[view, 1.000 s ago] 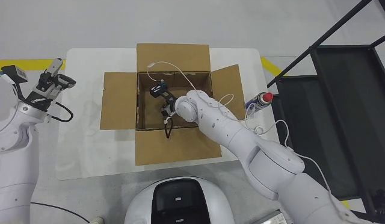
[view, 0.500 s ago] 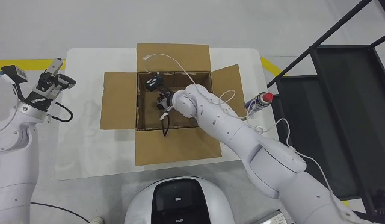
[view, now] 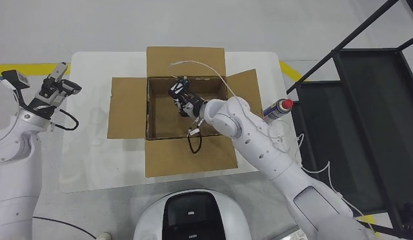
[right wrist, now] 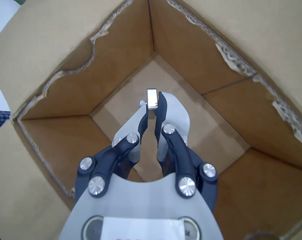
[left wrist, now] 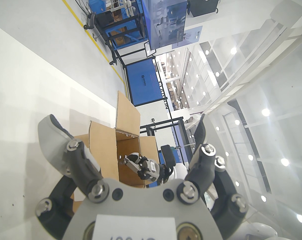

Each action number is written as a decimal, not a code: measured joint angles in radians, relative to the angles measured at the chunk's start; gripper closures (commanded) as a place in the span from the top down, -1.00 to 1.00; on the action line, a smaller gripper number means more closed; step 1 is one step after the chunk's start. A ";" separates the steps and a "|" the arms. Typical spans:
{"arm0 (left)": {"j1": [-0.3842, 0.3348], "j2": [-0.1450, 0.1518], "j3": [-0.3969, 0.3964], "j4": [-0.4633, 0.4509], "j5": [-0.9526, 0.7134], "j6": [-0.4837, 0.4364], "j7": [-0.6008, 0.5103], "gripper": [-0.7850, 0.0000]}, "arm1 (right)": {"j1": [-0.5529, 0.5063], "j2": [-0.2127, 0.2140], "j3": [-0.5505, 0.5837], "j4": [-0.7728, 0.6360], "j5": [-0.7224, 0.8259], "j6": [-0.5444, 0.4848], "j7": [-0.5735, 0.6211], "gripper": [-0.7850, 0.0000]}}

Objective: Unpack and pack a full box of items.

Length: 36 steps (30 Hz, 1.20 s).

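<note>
We see the box [view: 128, 117] standing open on the desk [view: 90, 169], all four flaps spread. Our right pincer [right wrist: 153, 107] hangs over its inside near the far wall, nearly closed on a small metal block [right wrist: 152, 97]. Our left pincer [left wrist: 125, 128] is spread wide, holding nothing, at the desk's left edge. A spray can [view: 277, 109] lies beside the right flap

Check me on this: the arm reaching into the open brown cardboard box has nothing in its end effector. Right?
Not empty. The right end effector does reach into the open brown cardboard box, but the right wrist view shows it shut on a small silvery rectangular metal piece.
</note>
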<state>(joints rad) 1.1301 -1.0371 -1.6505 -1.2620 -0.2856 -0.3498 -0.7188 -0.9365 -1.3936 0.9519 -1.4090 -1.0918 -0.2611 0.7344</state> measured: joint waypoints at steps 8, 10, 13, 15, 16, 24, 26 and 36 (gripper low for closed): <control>0.000 0.000 0.000 0.000 0.000 0.000 0.000 1.00 | -0.053 0.021 0.058 -0.035 -0.014 -0.059 -0.033 -1.00; 0.000 0.000 0.000 0.000 0.000 0.000 0.000 1.00 | -0.050 0.021 0.059 -0.026 0.008 -0.076 -0.049 -1.00; 0.000 0.000 0.000 0.000 0.000 0.000 0.000 1.00 | -0.059 0.020 0.066 -0.020 0.043 -0.083 -0.081 -1.00; 0.000 0.000 0.000 0.000 0.000 0.000 0.000 1.00 | -0.072 0.022 0.074 -0.021 0.066 -0.083 -0.102 -1.00; 0.000 0.000 0.000 0.000 0.000 0.000 0.000 1.00 | -0.077 0.022 0.078 -0.022 0.072 -0.082 -0.107 -1.00; 0.000 0.000 0.000 0.000 0.000 0.000 0.000 1.00 | -0.125 0.029 0.108 -0.046 0.121 -0.072 -0.169 -1.00; 0.000 0.000 0.000 0.000 0.000 0.000 0.000 1.00 | -0.126 0.030 0.109 -0.047 0.121 -0.073 -0.171 -1.00; 0.000 0.000 0.000 0.000 0.000 0.000 0.000 1.00 | -0.126 0.029 0.109 -0.047 0.121 -0.073 -0.170 -1.00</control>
<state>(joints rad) 1.1301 -1.0371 -1.6505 -1.2620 -0.2856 -0.3498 -0.7188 -1.0622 -1.3642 1.0607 -1.4555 -0.9711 -0.3345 0.5643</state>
